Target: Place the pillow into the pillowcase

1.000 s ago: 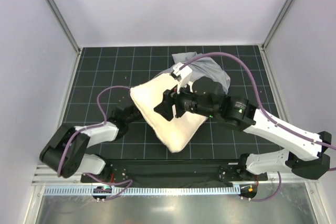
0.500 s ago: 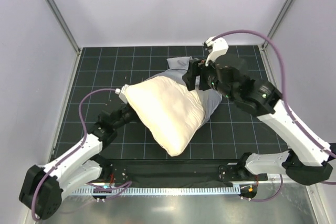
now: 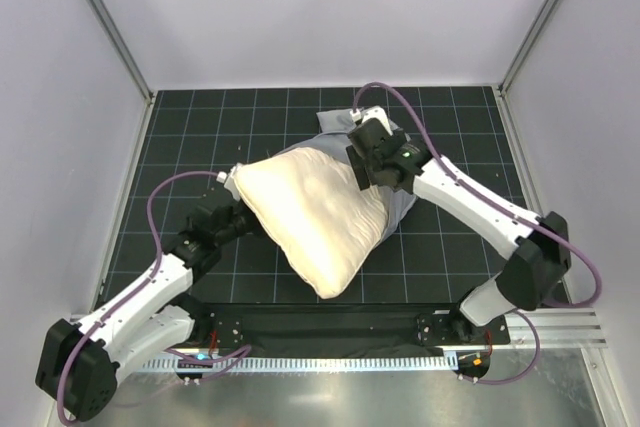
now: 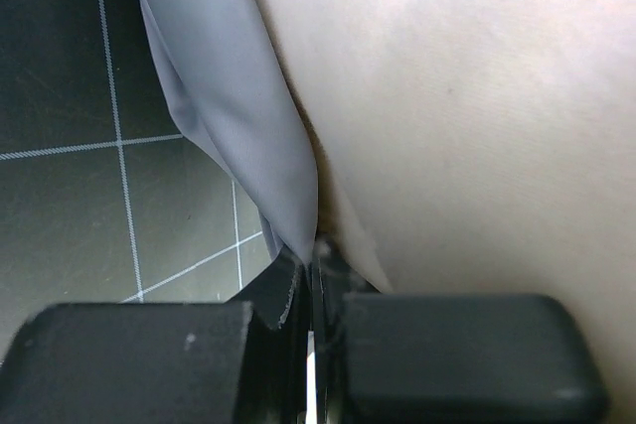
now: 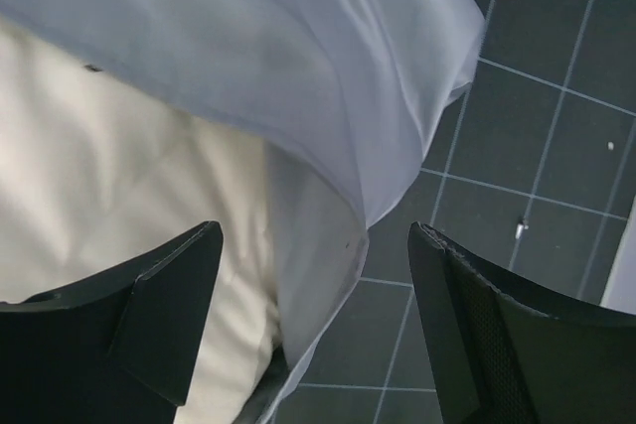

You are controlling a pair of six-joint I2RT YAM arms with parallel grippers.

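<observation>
The cream pillow (image 3: 318,215) lies diagonally mid-table, its far right part inside the blue-grey pillowcase (image 3: 398,203), which bunches behind it. My left gripper (image 3: 243,215) is at the pillow's left corner. In the left wrist view its jaws (image 4: 310,257) are shut on a fold of the pillowcase (image 4: 224,96), with the pillow (image 4: 477,116) pressed against it. My right gripper (image 3: 362,169) hangs over the pillow's far right corner. In the right wrist view it (image 5: 313,245) is open, its fingers (image 5: 169,295) straddling the pillowcase edge (image 5: 328,76) and the pillow (image 5: 119,176) without touching.
The black gridded mat (image 3: 190,137) covers the table, bounded by white walls and metal frame posts (image 3: 105,22). A black strip (image 3: 320,325) runs along the near edge between the arm bases.
My right gripper left the pillow's middle, swung to the back right, then came down over the pillow's far right corner, opening wider. The left arm stretched out, and the pillow's left corner shifted left.
</observation>
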